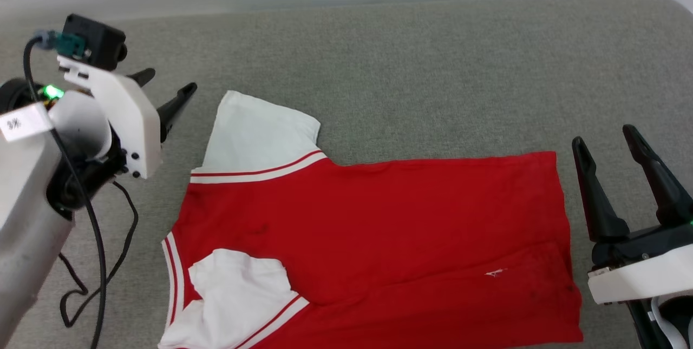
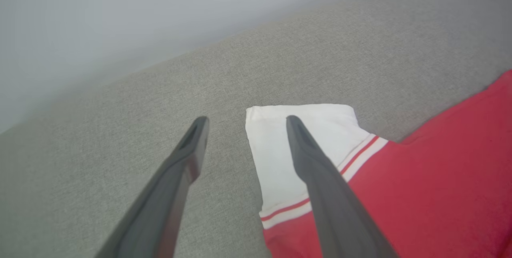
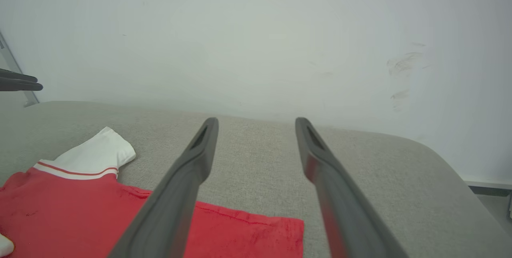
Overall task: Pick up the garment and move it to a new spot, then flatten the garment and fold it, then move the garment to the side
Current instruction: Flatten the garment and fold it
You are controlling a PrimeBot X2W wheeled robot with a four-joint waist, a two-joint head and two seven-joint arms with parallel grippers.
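While the garment lies spread on the grey upholstered surface, its long axis is seen to run from side to side in the head view, with the neck and sleeve end turned toward the robot's left and the straight hem turned toward the robot's right. A red face with a small white mark near the hem is shown upward. One white sleeve, edged with red-and-white striped trim, is laid out flat on the far side, pointing away from the robot. The other white sleeve is folded in over the red body at the near left corner. The near edge of the shirt is cut off by the bottom of the head view. The left gripper is held just beside the far sleeve, on its left, with its two dark fingers spread wide and nothing between them. In the left wrist view this gripper is aimed past the sleeve's outer edge, and the garment fills the lower right. The right gripper is held just off the hem end, likewise spread wide and empty. In the right wrist view the gripper points toward the pale wall, with the garment at the lower left.
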